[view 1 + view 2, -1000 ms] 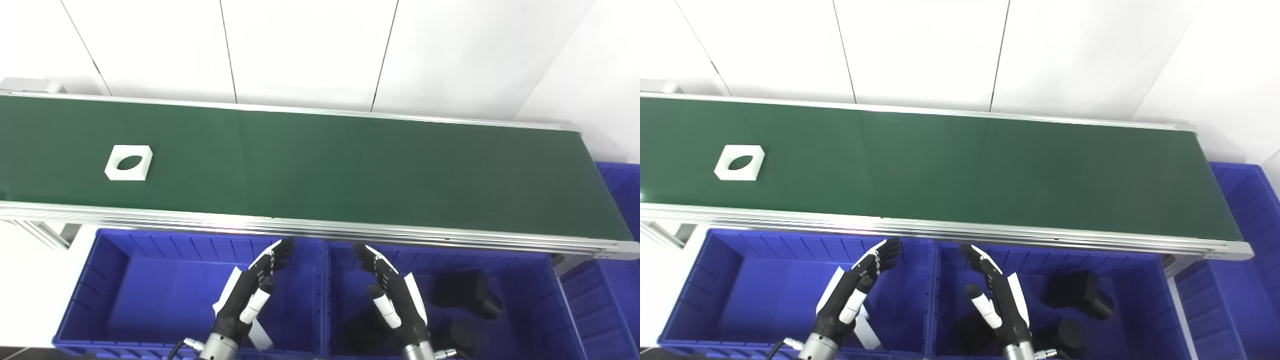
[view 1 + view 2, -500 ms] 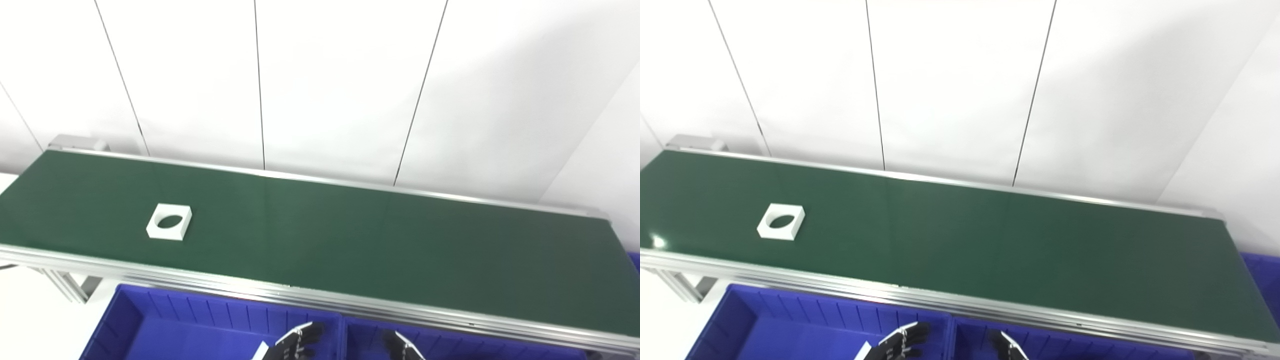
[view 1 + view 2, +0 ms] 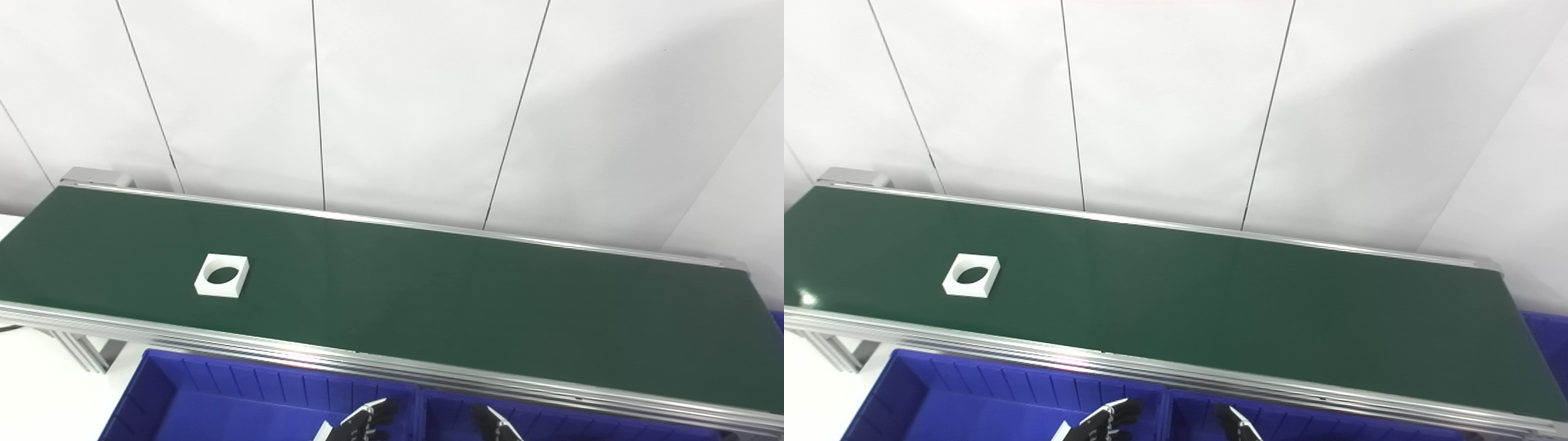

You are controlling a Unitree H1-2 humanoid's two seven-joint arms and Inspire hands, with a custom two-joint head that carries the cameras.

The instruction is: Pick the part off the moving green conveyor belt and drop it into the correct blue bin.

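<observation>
Sitting flat on the green conveyor belt, toward its left end and nearer the front rail, is the white square part with a round hole. Both blue bins lie below the front rail, close to it. Only fingertips of the left robot hand and right robot hand show at the bottom edge; neither touches the part, and both are partly open. Risk: belt motion makes a late reach miss; thin walls may slip.
</observation>
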